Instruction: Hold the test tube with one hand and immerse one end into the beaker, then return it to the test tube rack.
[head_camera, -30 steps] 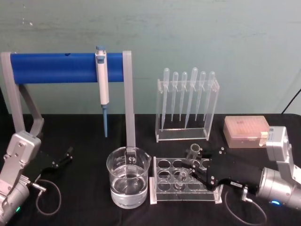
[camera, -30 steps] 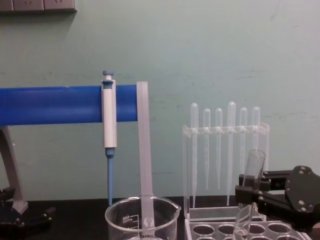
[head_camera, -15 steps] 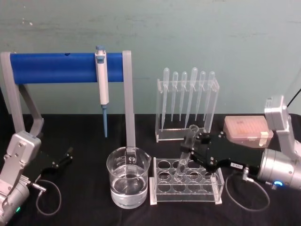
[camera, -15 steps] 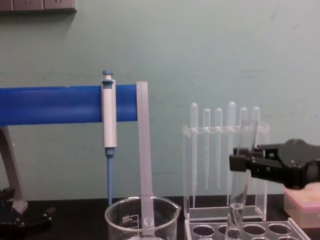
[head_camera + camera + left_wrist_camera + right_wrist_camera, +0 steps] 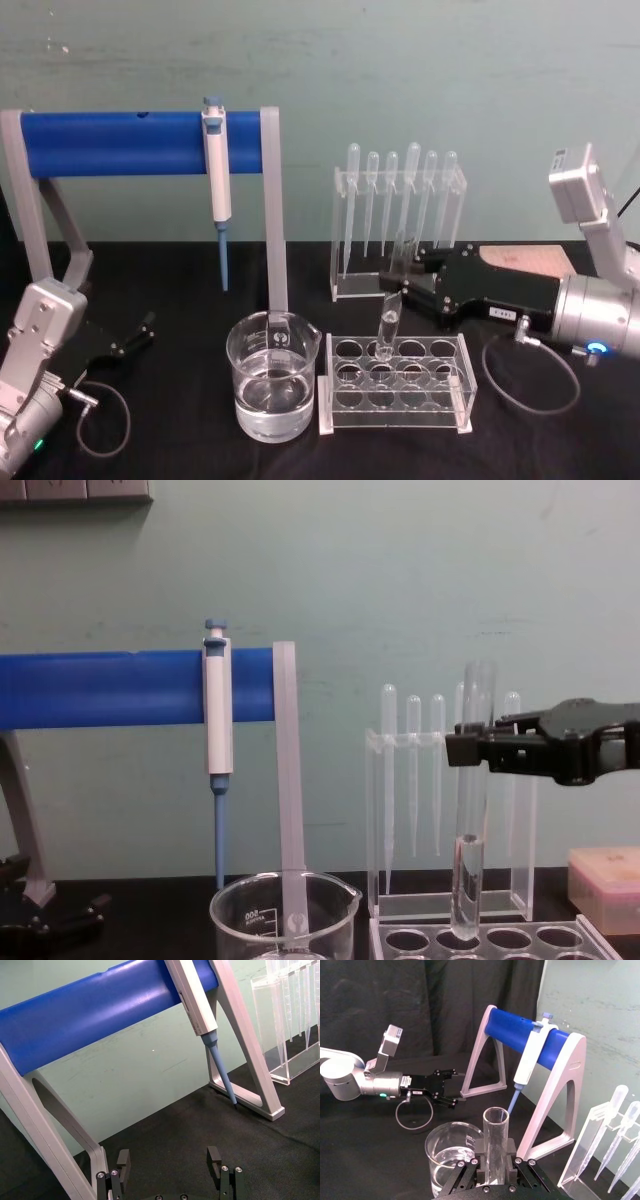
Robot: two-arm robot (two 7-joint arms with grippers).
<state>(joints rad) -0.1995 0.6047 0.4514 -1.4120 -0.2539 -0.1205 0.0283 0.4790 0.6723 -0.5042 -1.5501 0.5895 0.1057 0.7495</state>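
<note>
The test tube (image 5: 468, 830) is gripped upright by the right end effector (image 5: 470, 748), its bottom at a back-row hole of the test tube rack (image 5: 400, 412) beside the beaker (image 5: 245, 380); the left end effector (image 5: 168, 1152) is parked released at the worktop's (image 5: 180, 270) front left corner

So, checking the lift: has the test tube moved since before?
Yes, upward: the right gripper holds the test tube, whose rim now tops the pipettes behind in the chest view.

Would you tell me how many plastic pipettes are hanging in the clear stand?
6 pipettes, side by side in the clear stand behind the test tube rack; none appears hidden.
</note>
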